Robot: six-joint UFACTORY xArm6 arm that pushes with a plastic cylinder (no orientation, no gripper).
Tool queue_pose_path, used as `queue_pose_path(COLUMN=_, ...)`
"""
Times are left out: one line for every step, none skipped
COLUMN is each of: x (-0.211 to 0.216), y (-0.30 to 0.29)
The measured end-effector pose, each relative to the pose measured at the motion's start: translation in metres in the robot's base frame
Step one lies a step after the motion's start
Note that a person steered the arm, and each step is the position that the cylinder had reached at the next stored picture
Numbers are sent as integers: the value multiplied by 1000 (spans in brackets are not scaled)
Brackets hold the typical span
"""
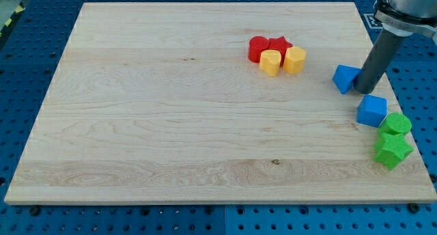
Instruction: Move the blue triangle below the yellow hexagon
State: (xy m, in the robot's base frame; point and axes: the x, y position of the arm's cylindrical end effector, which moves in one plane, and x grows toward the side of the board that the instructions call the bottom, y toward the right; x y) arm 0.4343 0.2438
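Camera view: my tip [362, 91] carries nothing, it's pressed against the blue triangle [346, 78], which sits just to its left. The yellow hexagon [295, 59] sits further left, slightly above.

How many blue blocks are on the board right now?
2. The blue triangle sits at the view's right, against the left side of my tip. The blue cube lies just below it, touching the green blocks. None appear hidden.

One raised camera, angled down

It looked across the whole wooden tabletop [171, 126] from beyond its near edge — fairly close, the blue pegboard [27, 71] framing the sides, the far edge narrower.
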Motion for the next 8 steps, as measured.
queue_pose_path(x=-1, y=3)
queue_pose_path(x=-10, y=30)
queue_pose_path(x=-10, y=31)
queue_pose_path(x=-10, y=29)
queue_pose_path(x=-10, y=15)
queue_pose_path(x=-10, y=-3)
queue_pose_path(x=-10, y=-13)
queue_pose_path(x=-13, y=-5)
